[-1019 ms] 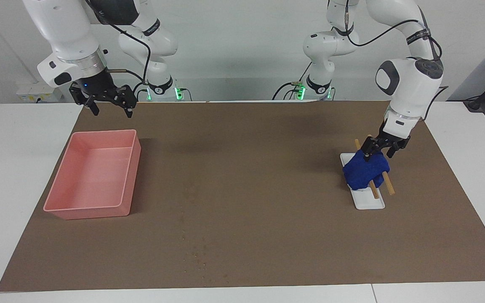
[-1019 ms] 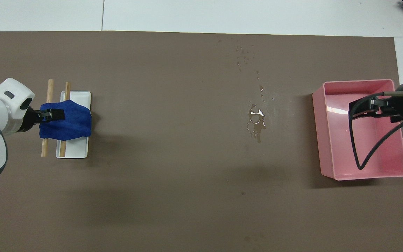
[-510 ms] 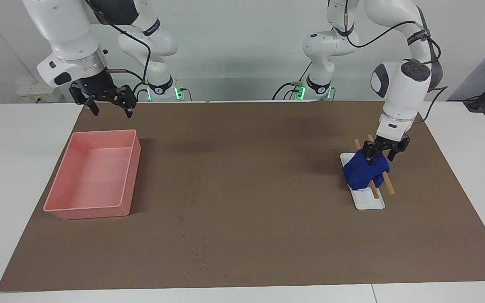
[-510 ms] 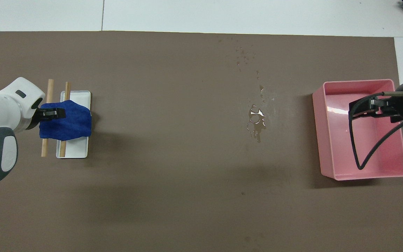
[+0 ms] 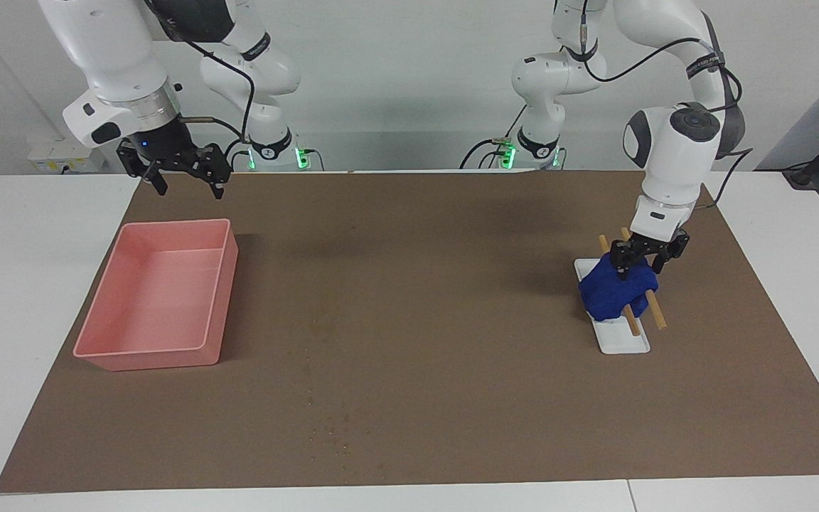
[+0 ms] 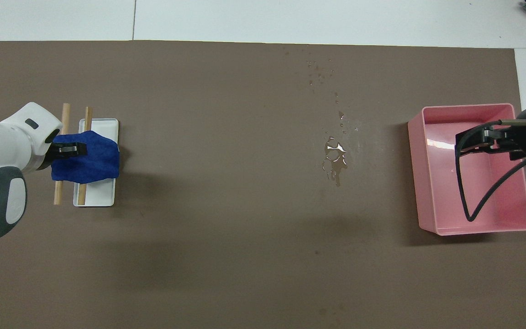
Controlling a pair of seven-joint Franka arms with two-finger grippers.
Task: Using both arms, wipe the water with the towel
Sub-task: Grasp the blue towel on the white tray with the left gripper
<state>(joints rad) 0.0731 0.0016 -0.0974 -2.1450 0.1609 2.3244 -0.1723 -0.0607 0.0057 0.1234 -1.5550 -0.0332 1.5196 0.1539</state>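
Towel (image 5: 617,290) sits under your left gripper (image 5: 638,267), whose fingers have narrowed onto its top; lifting comes next. Your right gripper (image 5: 183,183) waits wide open.

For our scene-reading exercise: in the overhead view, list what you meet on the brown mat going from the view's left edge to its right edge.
Blue towel draped over wooden sticks and a white tray → water puddle → pink tray.
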